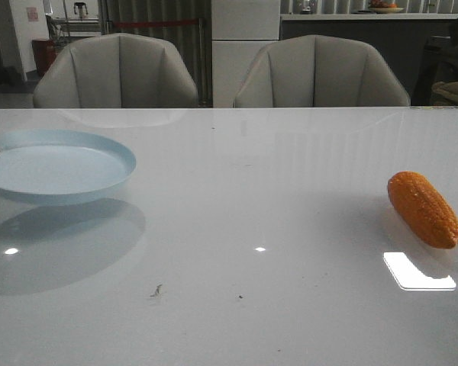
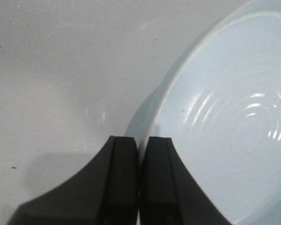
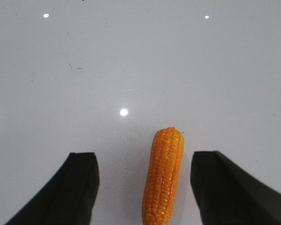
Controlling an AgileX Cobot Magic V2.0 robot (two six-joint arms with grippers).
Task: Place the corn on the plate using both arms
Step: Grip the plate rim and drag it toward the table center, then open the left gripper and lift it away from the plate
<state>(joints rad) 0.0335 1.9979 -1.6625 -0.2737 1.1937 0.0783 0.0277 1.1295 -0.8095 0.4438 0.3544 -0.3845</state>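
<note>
While corn (image 1: 424, 209) lies flat on white glossy counter (image 1: 244, 229), well apart from plate (image 1: 57, 165), neither arm touches it. Right pincer (image 3: 143, 187) released, fingers (image 3: 75, 187) spread wide to either side of corn, gaps on both sides, no contact. Left pincer (image 2: 139, 183) clenched on plate rim, black fingers (image 2: 122, 178) pinching pale blue edge; plate appears raised above counter, shadow beneath. Beyond plate, past counter's far edge, two beige chairs (image 1: 114, 72).
</note>
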